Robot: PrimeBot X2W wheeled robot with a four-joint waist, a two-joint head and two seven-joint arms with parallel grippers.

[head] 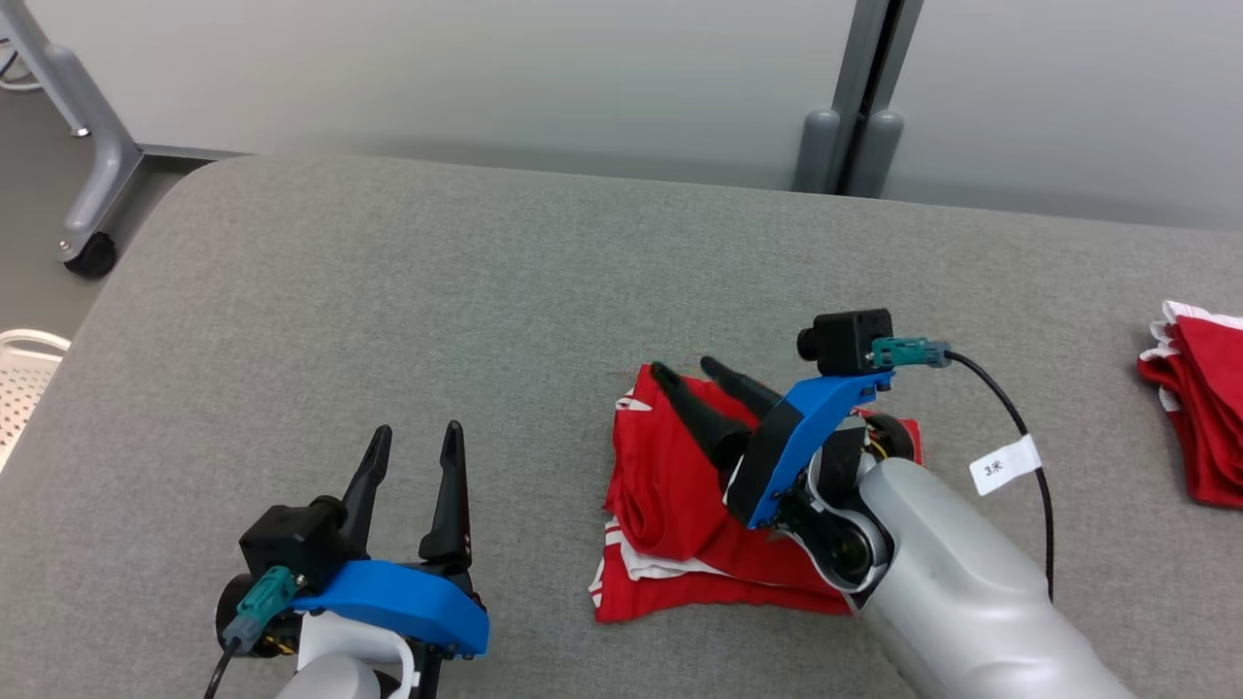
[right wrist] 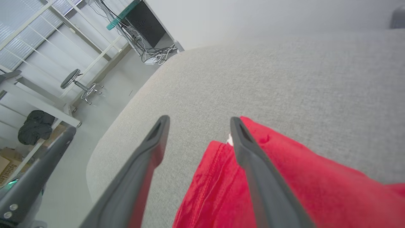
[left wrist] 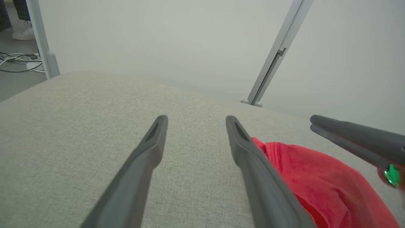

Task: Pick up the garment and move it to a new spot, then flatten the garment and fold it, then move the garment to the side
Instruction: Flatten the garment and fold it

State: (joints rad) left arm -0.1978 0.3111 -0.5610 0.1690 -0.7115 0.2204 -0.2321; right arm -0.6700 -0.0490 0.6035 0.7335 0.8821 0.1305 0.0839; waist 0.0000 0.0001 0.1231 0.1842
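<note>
A red garment with white trim [head: 670,505] lies folded into a compact bundle near the middle of the grey padded table [head: 486,291]. My right gripper [head: 688,370] hovers over its top-left part, open, fingers pointing up and left with nothing between them. In the right wrist view the red garment [right wrist: 284,177] lies under the right gripper [right wrist: 197,122]. My left gripper [head: 418,437] is open over bare table, to the left of the garment. The left wrist view shows the left gripper [left wrist: 196,120] open, the garment [left wrist: 316,177] to its right, and the other arm's fingers [left wrist: 354,136].
A stack of folded red and white garments [head: 1199,408] sits at the table's right edge. A grey wheeled frame leg [head: 92,184] and a white perforated basket [head: 24,379] stand off the table's left side. A partition post [head: 855,116] rises behind the far edge.
</note>
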